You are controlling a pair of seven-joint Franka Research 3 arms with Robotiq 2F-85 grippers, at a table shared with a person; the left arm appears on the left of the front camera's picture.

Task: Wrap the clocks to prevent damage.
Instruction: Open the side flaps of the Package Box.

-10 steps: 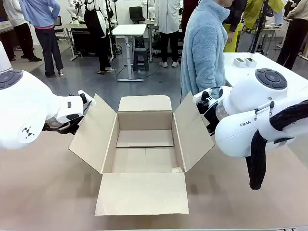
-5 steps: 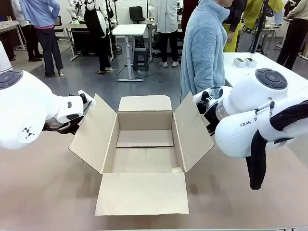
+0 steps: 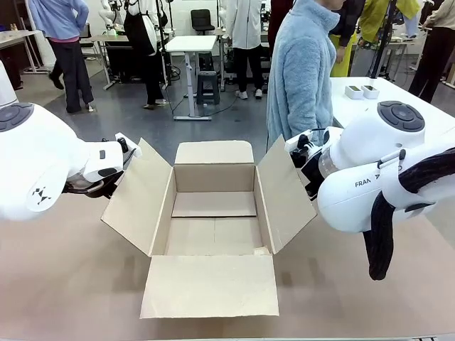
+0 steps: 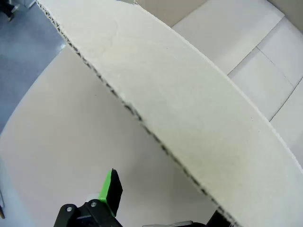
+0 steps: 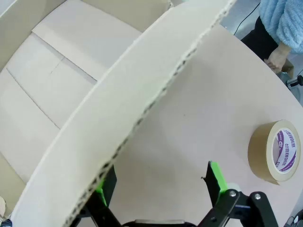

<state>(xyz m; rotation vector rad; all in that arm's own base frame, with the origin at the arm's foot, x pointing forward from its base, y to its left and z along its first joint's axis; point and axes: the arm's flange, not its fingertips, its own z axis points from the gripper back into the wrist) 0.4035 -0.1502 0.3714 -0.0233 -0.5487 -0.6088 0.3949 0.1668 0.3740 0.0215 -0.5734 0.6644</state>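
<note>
Since a second ago, both arms and the one brown corrugated cardboard box (image 3: 213,177), its four flaps spread, have stayed put. The left claw (image 4: 163,203) is spread wide and grips nothing, with a side flap's fluted edge just above it. The right claw (image 5: 161,189) gapes likewise at the opposite flap. One glossy brown tape roll (image 5: 277,151) lies near its outer finger. Where the clocks are I cannot tell.

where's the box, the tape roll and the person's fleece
box (image 3: 213,238): front view, bare inside floor
tape roll (image 5: 259,158): right wrist view, brown outer band
fleece (image 3: 298,78): front view, middle of the body
</note>
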